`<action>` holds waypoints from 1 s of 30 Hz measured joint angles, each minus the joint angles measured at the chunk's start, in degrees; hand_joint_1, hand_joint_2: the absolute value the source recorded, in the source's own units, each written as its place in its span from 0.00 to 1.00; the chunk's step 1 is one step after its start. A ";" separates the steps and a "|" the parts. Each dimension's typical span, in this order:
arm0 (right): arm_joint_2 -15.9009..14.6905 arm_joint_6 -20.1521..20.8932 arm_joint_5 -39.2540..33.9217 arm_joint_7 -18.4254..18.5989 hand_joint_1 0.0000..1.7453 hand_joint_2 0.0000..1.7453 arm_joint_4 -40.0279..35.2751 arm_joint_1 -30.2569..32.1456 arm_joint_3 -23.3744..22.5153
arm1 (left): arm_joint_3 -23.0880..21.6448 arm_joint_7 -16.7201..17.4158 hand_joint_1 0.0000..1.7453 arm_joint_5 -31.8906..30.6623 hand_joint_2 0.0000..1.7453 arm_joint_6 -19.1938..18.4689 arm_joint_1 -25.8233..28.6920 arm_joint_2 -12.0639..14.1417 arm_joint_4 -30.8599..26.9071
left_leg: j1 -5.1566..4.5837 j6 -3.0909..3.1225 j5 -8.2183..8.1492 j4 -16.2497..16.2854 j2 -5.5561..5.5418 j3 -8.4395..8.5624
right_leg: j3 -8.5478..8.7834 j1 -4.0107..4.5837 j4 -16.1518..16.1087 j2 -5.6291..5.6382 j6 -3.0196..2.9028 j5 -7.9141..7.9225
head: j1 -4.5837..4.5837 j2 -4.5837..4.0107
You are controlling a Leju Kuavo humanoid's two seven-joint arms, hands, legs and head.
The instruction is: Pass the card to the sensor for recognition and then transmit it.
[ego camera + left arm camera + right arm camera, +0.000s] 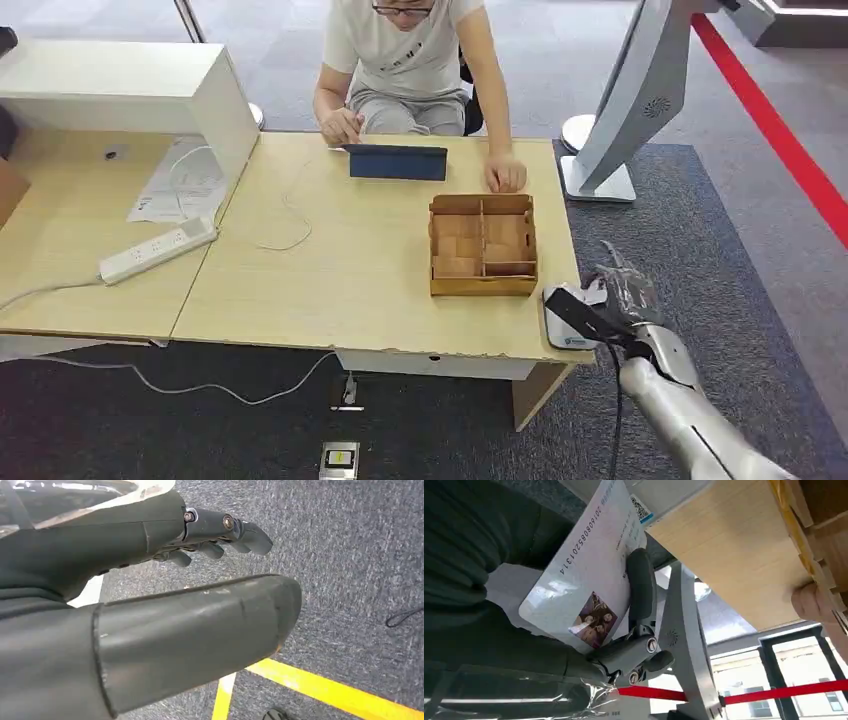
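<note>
My right hand (622,292) hovers off the table's front right corner and pinches the card (585,315) flat over the small white sensor (558,336). In the right wrist view the card (589,575) is white with a printed number and a small photo. A dark finger (641,587) presses across its face, and the sensor (659,495) with its code sticker lies just beyond the card's edge. My left hand (190,625) hangs over grey carpet with its fingers apart and nothing in it.
A wooden box (483,245) with compartments stands on the table (340,270) just behind the sensor. A person sits at the far side with a dark tablet (398,162), one hand (505,175) at the box's rim. A power strip (157,250) lies left; a white stand (620,110) rises right.
</note>
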 joint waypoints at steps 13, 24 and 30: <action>0.24 1.94 -5.94 -0.33 1.00 1.00 0.07 3.94 -1.84 | 0.00 -0.04 0.00 0.07 0.00 0.20 -0.01 -0.09 0.02 | 0.00 0.00 -0.02 0.00 0.06 0.05 | 0.01 0.00 -0.03 0.01 -0.02 -0.02 | 0.00 0.00; -0.11 2.64 -6.60 -0.37 1.00 1.00 -0.04 4.07 -2.29 | 0.00 -0.28 0.00 0.22 0.00 0.18 0.02 -0.13 0.00 | 0.00 0.01 -0.01 0.00 0.07 0.10 | 0.07 0.00 -0.02 0.01 -0.02 0.01 | 0.00 0.00; 0.02 1.68 -5.75 -2.25 1.00 1.00 -0.07 2.47 -2.21 | 0.00 -0.55 0.00 -0.15 0.00 -0.52 0.02 -0.13 0.02 | 0.00 0.00 0.01 0.00 0.06 0.03 | 0.05 0.00 0.00 0.01 -0.04 0.04 | 0.02 0.00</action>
